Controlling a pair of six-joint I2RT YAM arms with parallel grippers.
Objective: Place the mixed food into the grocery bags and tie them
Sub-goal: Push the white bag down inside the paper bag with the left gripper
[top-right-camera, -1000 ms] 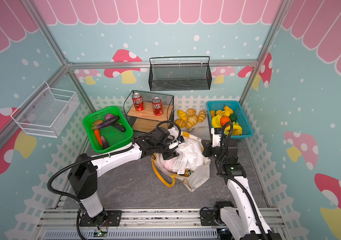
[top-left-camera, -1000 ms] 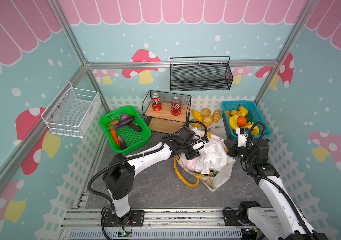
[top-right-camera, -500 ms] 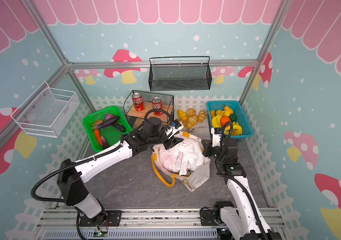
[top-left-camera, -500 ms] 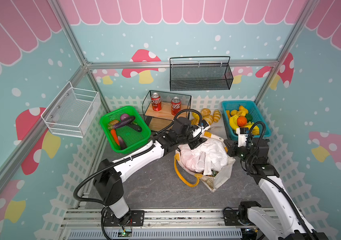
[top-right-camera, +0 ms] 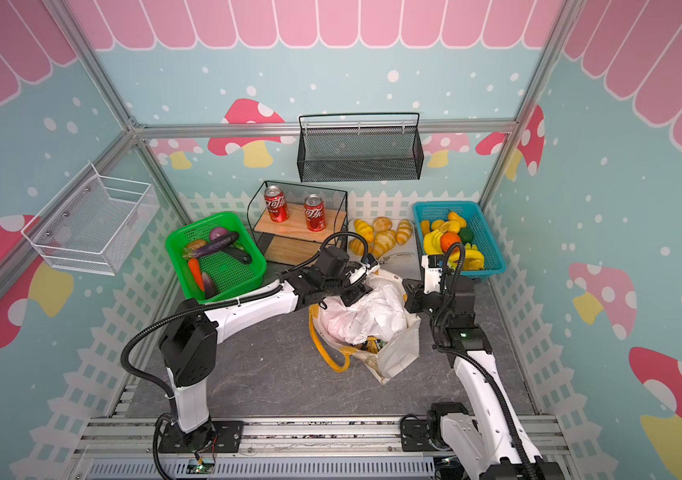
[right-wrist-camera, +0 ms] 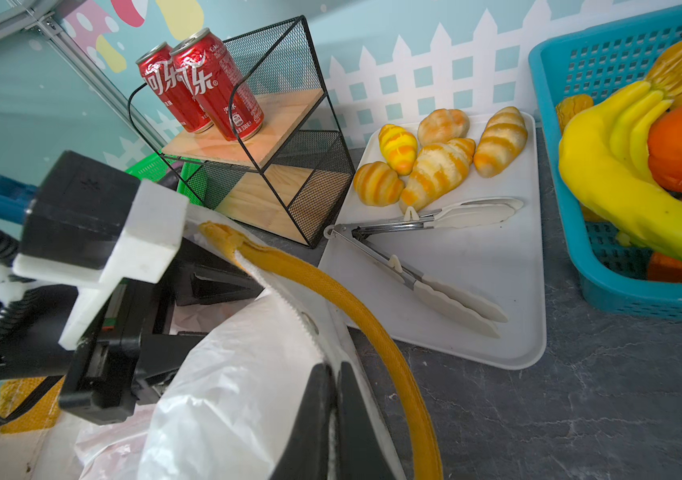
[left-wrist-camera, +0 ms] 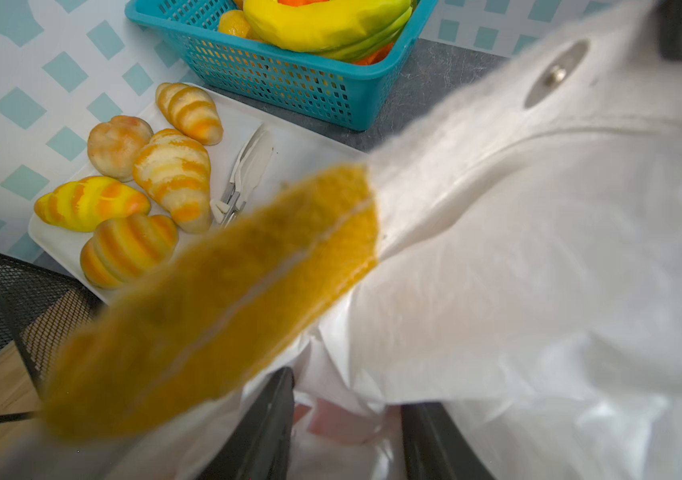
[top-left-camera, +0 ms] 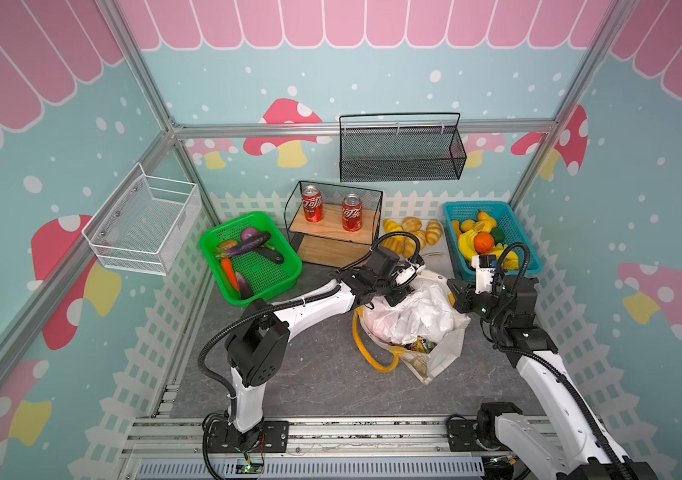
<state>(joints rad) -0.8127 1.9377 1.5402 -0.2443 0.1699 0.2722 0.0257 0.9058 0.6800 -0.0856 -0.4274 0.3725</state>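
The cream tote (top-left-camera: 443,353) lies in the middle of the floor with the crinkly white plastic bag (top-left-camera: 414,316) bulging out of its mouth. A snack packet (top-left-camera: 420,345) peeks out beneath the plastic. My left gripper (top-left-camera: 399,291) hovers at the bag's back edge. Its fingers (left-wrist-camera: 264,428) stand apart with loose white plastic (left-wrist-camera: 497,311) between them, beside the tote's yellow strap (left-wrist-camera: 214,299). My right gripper (right-wrist-camera: 333,415) is shut on the tote's cream rim (right-wrist-camera: 289,291), next to the yellow handle (right-wrist-camera: 372,324). Toy vegetables (top-left-camera: 247,249) lie in the green basket (top-left-camera: 214,272).
A wire shelf with two red cans (top-left-camera: 331,232) stands at the back. Beside it is a white tray (right-wrist-camera: 497,291) with croissants (top-left-camera: 409,232) and tongs (right-wrist-camera: 434,266). A blue fruit basket (top-left-camera: 513,224) is at the back right. Black (top-left-camera: 401,153) and white (top-left-camera: 144,224) wire baskets hang on the walls.
My left arm has stretched out and carried its gripper from the bag's left side to its back edge, and its jaws have narrowed a little. The right arm has held still.
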